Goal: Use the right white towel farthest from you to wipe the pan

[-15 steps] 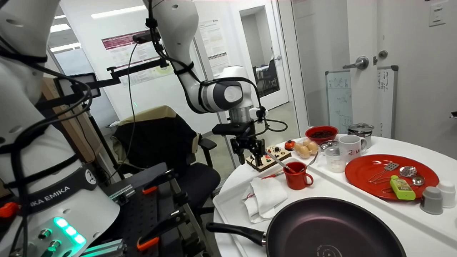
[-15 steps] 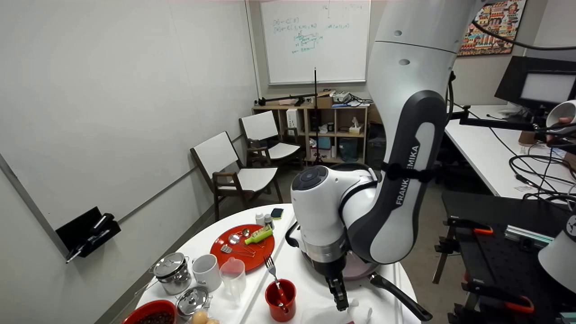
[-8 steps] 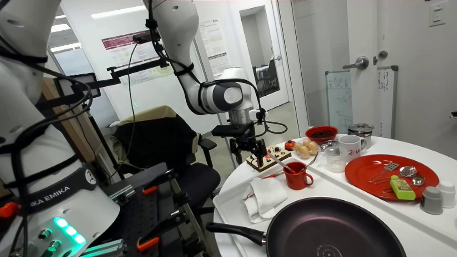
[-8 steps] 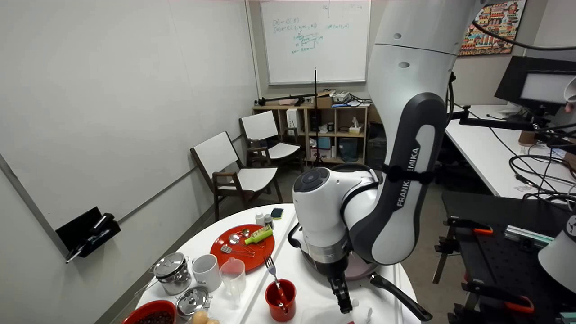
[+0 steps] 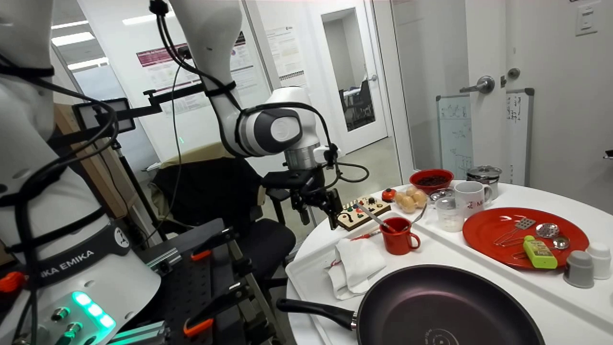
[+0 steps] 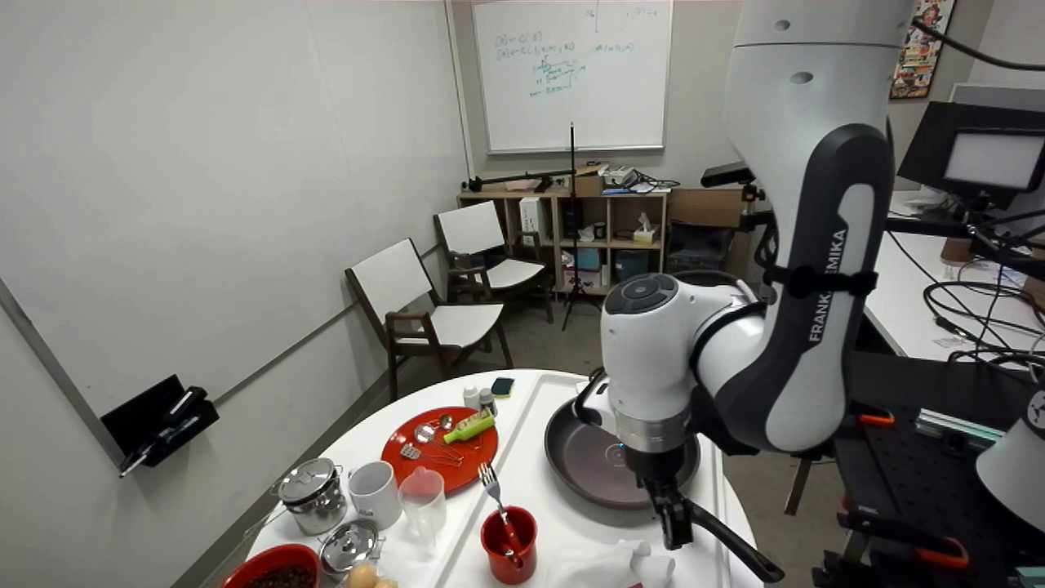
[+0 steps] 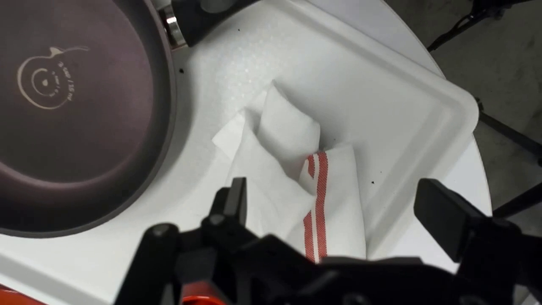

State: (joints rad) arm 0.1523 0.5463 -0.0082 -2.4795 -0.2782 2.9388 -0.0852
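Observation:
The white towel (image 7: 271, 190) with red stripes lies folded and crumpled on the white tray, beside the pan. It shows in both exterior views as a white heap (image 5: 358, 266). The black pan (image 5: 440, 306) rests on the tray, its handle (image 6: 718, 531) reaching over the edge; in the wrist view its ringed centre (image 7: 45, 82) shows at upper left. My gripper (image 5: 319, 222) hangs in the air above the table's edge, fingers spread with nothing held. From the wrist, the gripper (image 7: 332, 190) frames part of the towel below, apart from it. In an exterior view one fingertip (image 6: 678, 537) overlaps the pan handle.
A red mug (image 5: 398, 237) holding cutlery stands beside the towel. A wooden knob board (image 5: 361, 213) lies behind it. Beyond the tray's raised rim (image 7: 461, 101) are a red plate (image 6: 400, 445) with utensils and a green bottle, a white mug (image 6: 375, 494) and a lidded pot (image 6: 310, 494).
The gripper's fingers have opened wider. The arm has swung leftward in one exterior picture and rightward in another, toward the robot's base side. Towel, pan and mug stay put.

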